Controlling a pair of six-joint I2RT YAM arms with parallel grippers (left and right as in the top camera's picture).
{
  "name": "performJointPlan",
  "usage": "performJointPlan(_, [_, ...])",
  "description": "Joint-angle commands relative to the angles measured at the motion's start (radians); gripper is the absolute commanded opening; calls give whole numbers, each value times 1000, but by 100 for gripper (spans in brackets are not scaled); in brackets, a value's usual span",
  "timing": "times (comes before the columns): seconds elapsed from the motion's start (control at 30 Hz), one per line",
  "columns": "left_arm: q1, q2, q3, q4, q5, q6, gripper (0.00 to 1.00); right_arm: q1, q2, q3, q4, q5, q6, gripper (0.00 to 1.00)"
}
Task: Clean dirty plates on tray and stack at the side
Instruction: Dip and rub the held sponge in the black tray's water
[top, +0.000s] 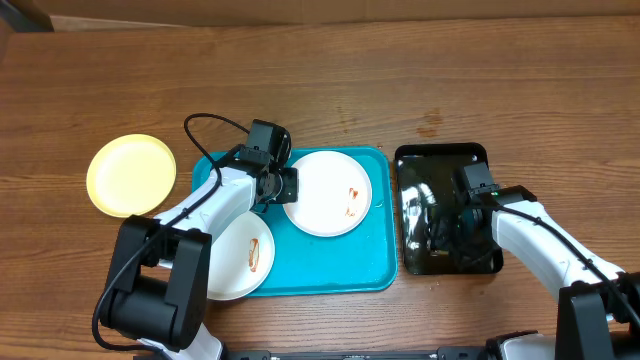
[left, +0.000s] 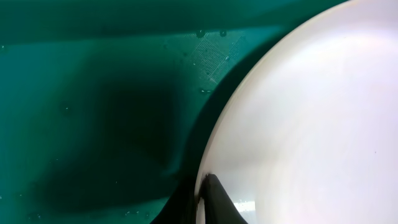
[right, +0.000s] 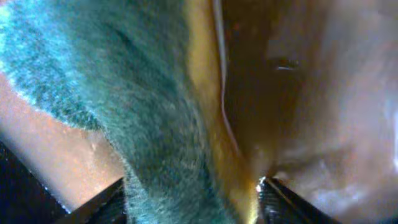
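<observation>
Bench (top: 500, 70): brown wood grain, fills nearly the whole overhead view.
Stain (top: 431, 124): small, dark, on the wood.
Far edge: pale tan strip (top: 300, 6).
Light: even, soft.

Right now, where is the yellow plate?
In the overhead view, the yellow plate lies on the wooden tabletop at the robot's left, just beyond the turquoise tray and its far-left corner, not touching it.

Three plates: pale yellow plate (top: 131, 175), upper white plate (top: 328, 192), lower white plate (top: 238, 257). Two trays: turquoise tray (top: 375, 265), black tray (top: 440, 152). Two arms: left arm (top: 205, 205), right arm (top: 530, 235). Perhaps one green sponge (right: 149, 93), blurred.
</observation>
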Motion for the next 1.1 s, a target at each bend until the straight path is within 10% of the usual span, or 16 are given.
performJointPlan(0.0, [-6,32,-13,-11,-14,1,8,1,-2,15,2,-25,8,44])
performJointPlan(0.13, [-6,32,-13,-12,-15,1,8,1,-2,15,42,-23,7,4])
performJointPlan(0.27, [-6,32,-13,-12,-15,1,9,1,-2,15,42,-29,8,4])
performJointPlan(0.33, [-6,32,-13,-11,-15,1,9,1,-2,23,29,-30,6,48])
performJointPlan(0.43, [-6,32,-13,-11,-15,1,11,0,-2,50,19,-4,1,68])
performJointPlan(0.9, [-6,32,-13,-12,-15,1,12,1,-2,19,288,122,2,68])
performJointPlan(1.07, [-6,32,-13,-12,-15,1,13,1,-2,2,287,123,1,44])
